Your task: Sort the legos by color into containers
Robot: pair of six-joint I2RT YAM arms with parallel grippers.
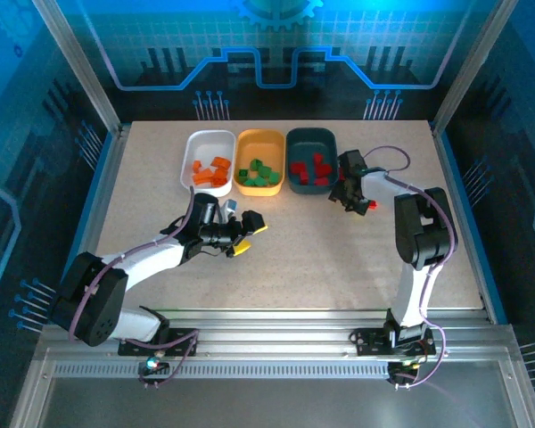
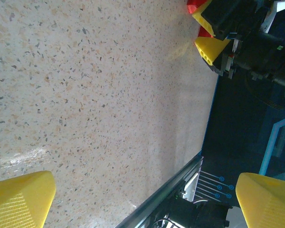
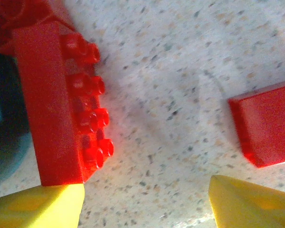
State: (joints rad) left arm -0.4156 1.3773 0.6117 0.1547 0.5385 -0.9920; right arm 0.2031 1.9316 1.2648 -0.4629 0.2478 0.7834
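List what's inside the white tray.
The white tray holds several orange legos, piled toward its near end. No other colour shows among them. Anything beneath the pile is covered.

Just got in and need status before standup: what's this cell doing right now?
Two arms are sorting legos by colour. The orange bricks sit in the white tray, green bricks in the orange-yellow tray, red bricks in the dark teal tray. The right gripper is open, low over the table beside that tray, with a long red brick at one fingertip and a second red brick lying apart. The left gripper hangs open over bare table.
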